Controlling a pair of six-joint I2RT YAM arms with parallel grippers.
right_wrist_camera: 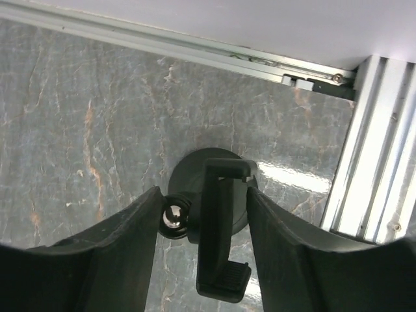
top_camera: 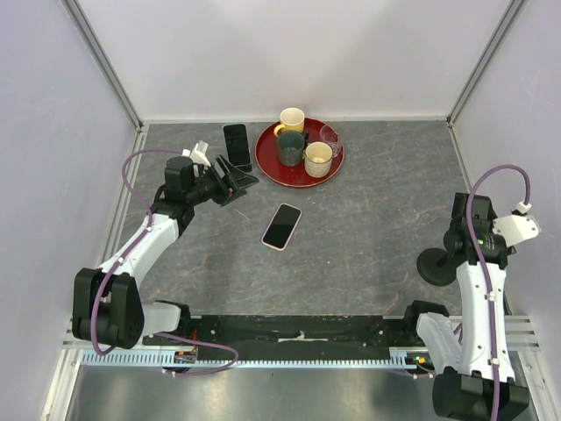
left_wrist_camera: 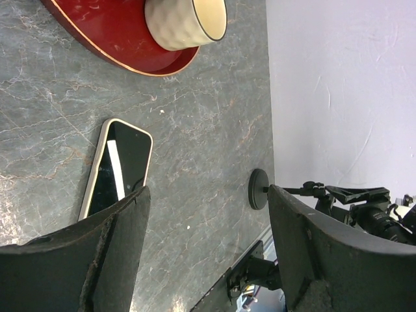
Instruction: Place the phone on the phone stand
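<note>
The phone lies flat, screen up, in the middle of the table, its pale case edge showing; the left wrist view has it beyond my left finger. My left gripper hovers open to the phone's far left with nothing between its fingers. The black phone stand stands on its round base at the right. My right gripper straddles the stand's upright holder. One finger touches the side knob and the other touches the holder's edge.
A red tray at the back holds a yellow mug, a dark mug, a cream mug and a glass. An all-black slab lies left of the tray. The aluminium frame rail runs close beside the stand.
</note>
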